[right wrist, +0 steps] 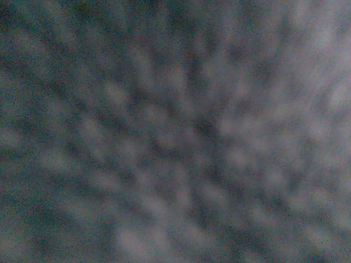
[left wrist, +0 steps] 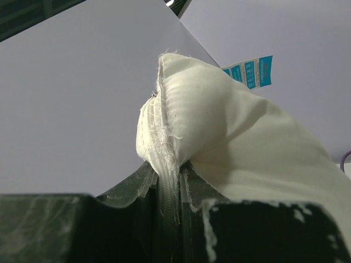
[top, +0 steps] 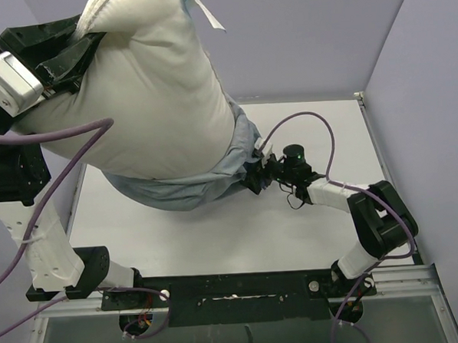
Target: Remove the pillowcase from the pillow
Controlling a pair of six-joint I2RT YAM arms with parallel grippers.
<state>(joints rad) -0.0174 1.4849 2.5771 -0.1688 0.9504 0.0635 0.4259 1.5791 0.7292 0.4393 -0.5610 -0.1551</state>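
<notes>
The white pillow (top: 144, 91) hangs high over the table's left half, held up by its top corner. My left gripper (top: 80, 50) is shut on that corner; the left wrist view shows the frayed seam (left wrist: 164, 159) pinched between the fingers, and the white-and-blue tag (left wrist: 249, 71). The blue pillowcase (top: 191, 185) is bunched around the pillow's lower end, hanging just above the table. My right gripper (top: 256, 178) is at the pillowcase's right edge, fingers buried in the cloth. The right wrist view shows only blurred blue weave (right wrist: 175, 131) pressed against the lens.
The white table (top: 293, 229) has a raised rim at the right (top: 378, 164). Grey walls stand behind and to the right. Purple cables (top: 319, 128) loop over the right arm and along the left arm (top: 40, 227).
</notes>
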